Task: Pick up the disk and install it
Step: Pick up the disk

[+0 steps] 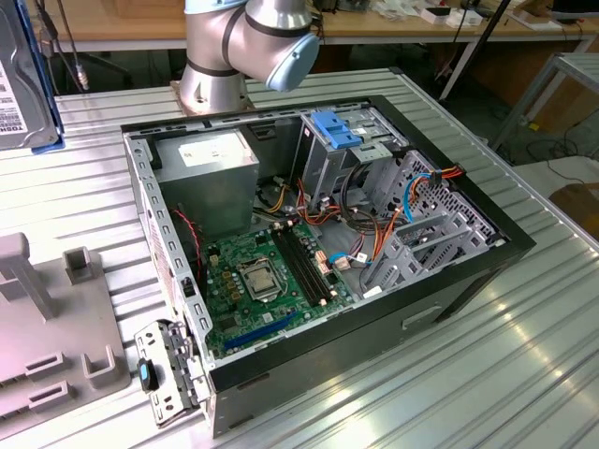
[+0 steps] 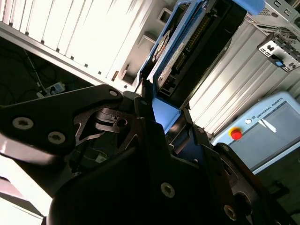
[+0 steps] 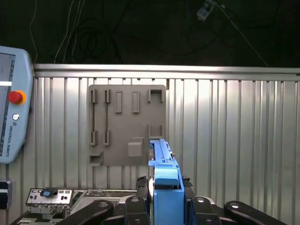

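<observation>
The disk, grey metal in a bright blue carrier, stands on edge in the air at the exterior view's far left. In both wrist views my gripper is shut on it. Its black fingers press on both sides of the carrier's blue end tab, and the drive's body reaches away from the fingers. Beyond the disk's edge lies the grey holder plate. The open computer case is on the table, apart from the disk.
Inside the case a tall grey drive bay with a blue bracket stands beside orange and blue cables, a power supply and the motherboard. The grey holder plate sits beside the case. A teach pendant lies at the table's side.
</observation>
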Robot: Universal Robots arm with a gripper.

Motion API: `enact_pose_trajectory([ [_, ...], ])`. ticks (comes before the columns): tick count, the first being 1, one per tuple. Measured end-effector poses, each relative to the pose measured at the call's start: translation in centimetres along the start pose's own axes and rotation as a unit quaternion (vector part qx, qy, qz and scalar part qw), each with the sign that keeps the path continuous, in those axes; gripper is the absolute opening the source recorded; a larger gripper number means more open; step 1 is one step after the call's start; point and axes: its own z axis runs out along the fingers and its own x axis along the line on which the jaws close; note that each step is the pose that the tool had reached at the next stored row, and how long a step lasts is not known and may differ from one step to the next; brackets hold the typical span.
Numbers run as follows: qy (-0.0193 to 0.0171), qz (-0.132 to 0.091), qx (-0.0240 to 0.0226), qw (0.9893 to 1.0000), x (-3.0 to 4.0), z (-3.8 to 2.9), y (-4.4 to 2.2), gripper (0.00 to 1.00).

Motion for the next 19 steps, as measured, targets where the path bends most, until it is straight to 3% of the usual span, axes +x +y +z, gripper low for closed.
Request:
enact_pose_trajectory([
  [13,0.0000,0.000,0.0000,1.0000,0.02,0.04,-2.26,0.37],
  [19,0.0000,0.000,0.0000,1.0000,0.04,0.06,-4.13,0.37],
])
